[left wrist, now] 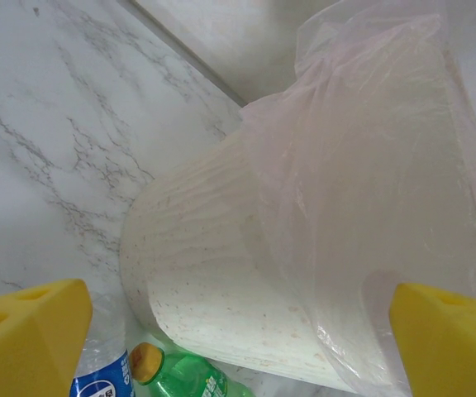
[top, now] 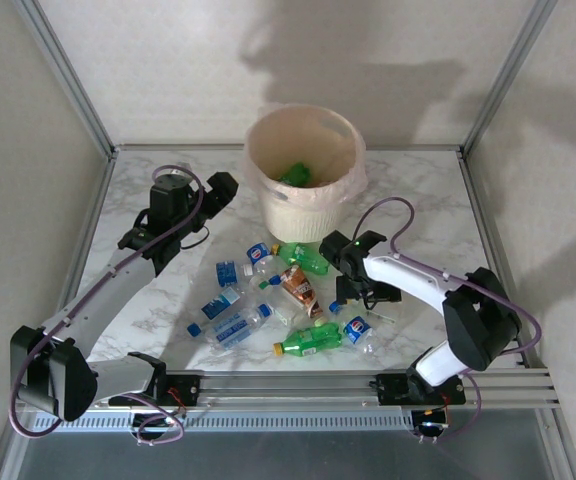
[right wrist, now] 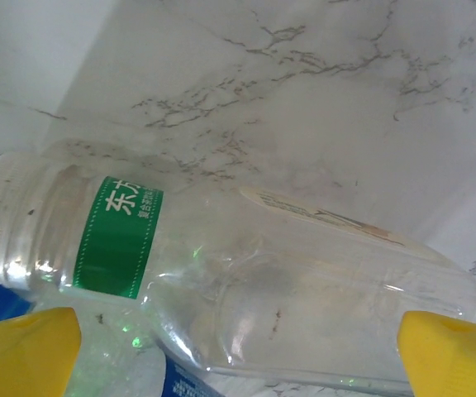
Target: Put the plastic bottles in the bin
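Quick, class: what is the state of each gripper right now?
Left gripper: open, holding nothing, facing the bin.
Right gripper: open, gripping nothing, over a clear green-labelled bottle.

Grey-veined marble table, enclosed by pale walls and aluminium posts.

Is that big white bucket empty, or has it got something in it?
Not empty. From above, what looks like a green bottle lies inside the upright bin. Whether more are in there, cannot tell.
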Action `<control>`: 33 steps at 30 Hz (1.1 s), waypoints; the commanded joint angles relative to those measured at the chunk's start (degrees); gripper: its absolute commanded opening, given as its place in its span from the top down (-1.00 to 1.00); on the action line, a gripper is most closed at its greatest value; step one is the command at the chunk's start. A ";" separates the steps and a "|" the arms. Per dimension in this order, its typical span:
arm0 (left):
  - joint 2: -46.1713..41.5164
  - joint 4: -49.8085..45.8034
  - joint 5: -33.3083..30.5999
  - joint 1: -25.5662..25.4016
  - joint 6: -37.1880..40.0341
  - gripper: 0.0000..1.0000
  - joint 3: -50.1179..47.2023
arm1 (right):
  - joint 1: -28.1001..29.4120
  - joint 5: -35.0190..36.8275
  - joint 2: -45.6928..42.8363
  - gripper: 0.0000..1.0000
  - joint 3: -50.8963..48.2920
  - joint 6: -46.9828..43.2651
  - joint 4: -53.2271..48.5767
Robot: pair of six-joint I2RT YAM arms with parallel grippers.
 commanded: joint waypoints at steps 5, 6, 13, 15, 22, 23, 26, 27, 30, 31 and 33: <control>-1.64 0.37 0.70 0.87 -0.07 -0.85 -0.92 | -1.79 3.47 2.70 -0.97 -1.35 1.99 1.37; -1.64 0.49 0.77 0.86 -0.05 -0.85 -0.92 | -3.62 3.81 2.46 -0.97 -1.35 2.01 1.85; -1.47 0.16 1.01 1.30 0.15 -0.85 -0.40 | -12.49 3.62 0.50 -0.97 -0.78 -0.66 5.72; -1.63 0.14 1.06 1.39 0.10 -0.85 -0.45 | -14.04 0.40 -0.22 -0.97 -1.62 -2.31 7.98; -1.67 0.49 1.25 1.48 -0.35 -0.85 -0.92 | -14.91 -4.43 -1.49 -0.97 -3.93 -3.24 11.56; -1.64 0.66 1.48 1.49 -0.50 -0.85 -0.92 | -15.52 -4.56 -1.35 -0.95 -4.30 -3.33 12.35; -1.55 0.97 1.74 1.48 -0.85 -0.85 -0.67 | -17.27 -4.75 -0.50 -0.89 -4.71 -3.95 14.91; -1.55 0.87 1.78 1.48 -0.78 -0.85 -0.59 | -17.81 -4.62 -0.02 -0.86 -4.46 -4.22 15.68; -1.46 0.51 1.78 1.52 -0.55 -0.85 -0.33 | -18.83 -4.59 1.71 -0.74 -3.43 -5.49 17.88; -1.46 0.40 1.72 1.48 -0.44 -0.85 -0.37 | -19.00 -4.62 2.25 -0.67 -3.15 -5.82 18.43; -1.61 0.10 1.48 1.50 -0.28 -0.85 -0.48 | -19.04 -4.22 3.40 -0.55 -2.77 -6.18 19.57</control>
